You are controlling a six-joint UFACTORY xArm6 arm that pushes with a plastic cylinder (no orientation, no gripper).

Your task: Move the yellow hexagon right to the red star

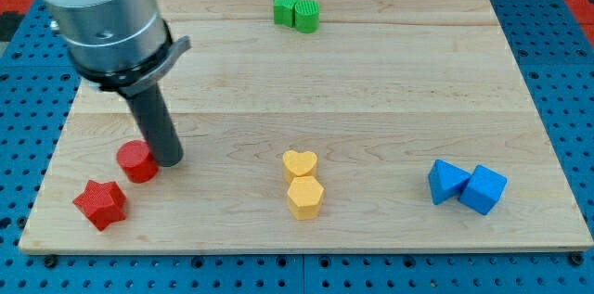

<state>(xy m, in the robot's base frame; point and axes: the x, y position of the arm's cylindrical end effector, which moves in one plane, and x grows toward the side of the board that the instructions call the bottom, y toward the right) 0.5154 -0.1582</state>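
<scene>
The red star (pixel 100 203) sits nearest, toward the view's bottom-left of my tip (pixel 170 159); the yellow hexagon (pixel 304 198) lies well to the tip's right, touching a yellow heart (pixel 299 163). My tip, a bare rod without fingers to spread or pinch, rests beside a red cylinder (pixel 136 160), probably not yet placed to push the hexagon. Farther up the desk (pixel 390 71) sit two green blocks (pixel 296 10).

You have a single view here, so nothing overlaps with another camera. It looks down on the wooden board (pixel 371 81) from above and from the side of the view's bottom edge, tilted so the far edge appears narrower than the near one. It sits near enough that the board fills almost the whole picture, with blue table surface (pixel 566 71) showing round it.
</scene>
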